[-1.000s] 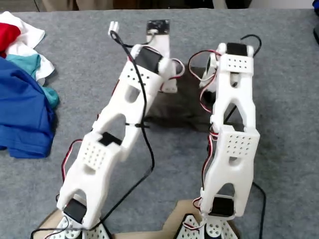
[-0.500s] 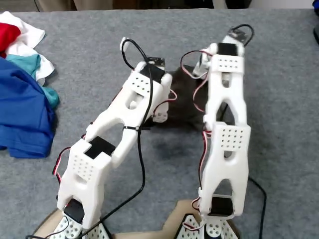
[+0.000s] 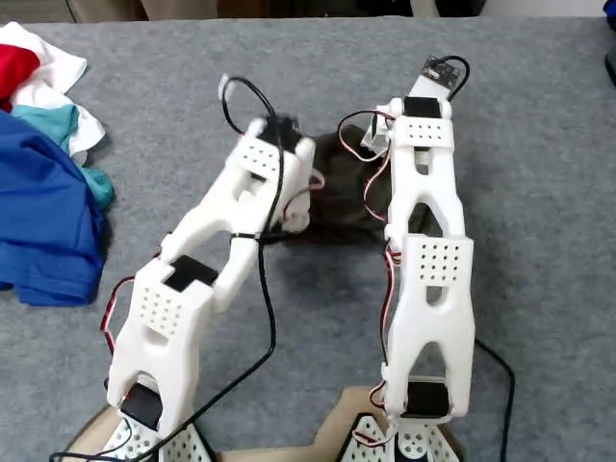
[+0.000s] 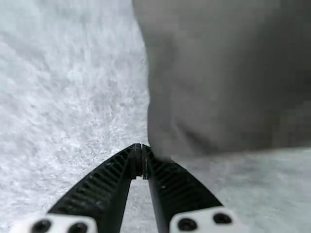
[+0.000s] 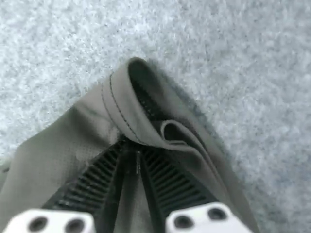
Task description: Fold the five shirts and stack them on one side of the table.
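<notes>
**High view.** The dark shirt (image 3: 342,188) lies bunched on the grey counter (image 3: 539,192) and serves as the reference point. The left arm (image 3: 231,221) and the right arm (image 3: 428,241) both extend over it, one at each side. The wrist end of each arm covers part of the cloth. A black cable (image 3: 269,289) runs along the left arm. Well apart from the dark shirt, on the left arm's side, a pile of shirts sits at the counter's edge. The pile comprises a blue shirt (image 3: 43,212), a teal shirt (image 3: 58,120), a white shirt (image 3: 48,77) and a red shirt (image 3: 14,63).

**Left wrist view.** The left jaws are closed, with the ribbed tips pressed together. The tips sit at a corner of the dark shirt (image 4: 218,73), at or against its edge. It cannot be determined whether any cloth is caught between them. The shirt is raised off the counter (image 4: 58,73) near the tips.

**Right wrist view.** The right jaws are closed and gripping the dark shirt (image 5: 63,160). A folded hem with a line of dark stitching (image 5: 114,107) rises over the tips, and a small curl of cloth stands beside it. Bare counter (image 5: 243,58) surrounds the raised fold.
</notes>
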Action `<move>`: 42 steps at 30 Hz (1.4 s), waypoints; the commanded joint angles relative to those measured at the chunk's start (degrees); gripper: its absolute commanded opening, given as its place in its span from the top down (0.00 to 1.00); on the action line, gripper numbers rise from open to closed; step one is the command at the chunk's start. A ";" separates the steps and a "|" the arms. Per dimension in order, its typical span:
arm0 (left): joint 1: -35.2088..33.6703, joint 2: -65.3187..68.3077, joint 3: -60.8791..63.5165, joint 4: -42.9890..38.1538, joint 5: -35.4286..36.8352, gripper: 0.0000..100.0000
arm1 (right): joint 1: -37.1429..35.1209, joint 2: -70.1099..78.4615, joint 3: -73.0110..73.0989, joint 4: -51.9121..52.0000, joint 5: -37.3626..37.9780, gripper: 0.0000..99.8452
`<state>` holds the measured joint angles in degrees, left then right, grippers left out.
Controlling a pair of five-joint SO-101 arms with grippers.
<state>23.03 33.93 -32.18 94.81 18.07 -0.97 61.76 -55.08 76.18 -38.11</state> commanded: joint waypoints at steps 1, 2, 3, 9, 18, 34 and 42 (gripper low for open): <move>-0.44 -6.73 -11.43 0.97 0.09 0.98 | 0.22 0.04 -2.59 -0.53 0.70 0.99; -0.44 -7.08 -13.71 0.97 0.18 0.98 | 0.22 0.04 -2.59 -0.53 0.70 0.99; -0.44 -7.08 -15.47 0.79 0.18 0.98 | 0.40 0.04 -2.59 -0.53 0.70 0.99; -0.44 -3.30 -15.21 -3.87 0.18 0.98 | 0.48 0.04 -2.59 -0.44 0.70 0.99; 0.09 9.98 -13.98 -3.34 3.34 0.98 | 0.22 0.31 -2.59 -0.79 0.70 0.99; -7.30 16.40 -14.42 3.52 -3.78 0.98 | 0.48 0.22 -2.68 -0.97 0.70 0.99; -7.65 12.35 -24.26 5.01 -3.52 0.98 | 0.04 0.04 -10.07 3.25 0.70 0.99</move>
<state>16.26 51.16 -48.79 98.95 14.73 -1.05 62.20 -58.68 77.23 -38.11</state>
